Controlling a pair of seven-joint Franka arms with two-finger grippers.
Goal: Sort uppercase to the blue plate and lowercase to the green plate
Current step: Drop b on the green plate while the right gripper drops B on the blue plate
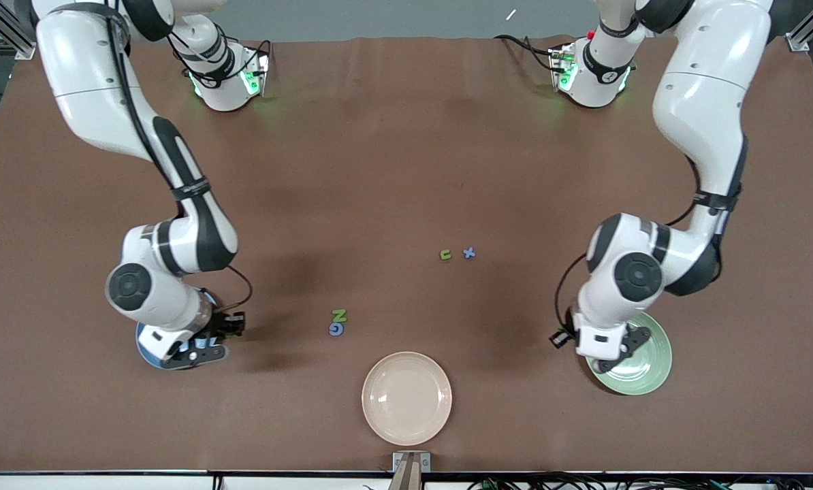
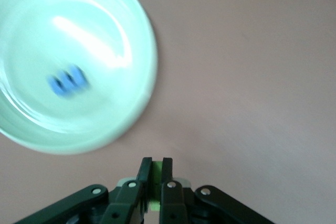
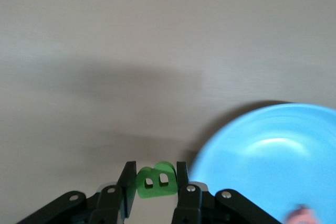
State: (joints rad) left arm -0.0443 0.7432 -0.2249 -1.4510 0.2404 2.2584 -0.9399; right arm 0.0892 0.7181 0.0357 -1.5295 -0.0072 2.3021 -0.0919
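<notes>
My right gripper is shut on the green B, held in the air at the rim of the blue plate. The pink Q lies on that plate. My left gripper is shut on a thin green q-like piece, beside the rim of the green plate. The blue m lies on the green plate. On the table lie the green N, the blue G, the green u and the blue x.
A cream plate sits at the table's edge nearest the front camera, between the two coloured plates. Both arms' elbows are raised high over their ends of the brown table.
</notes>
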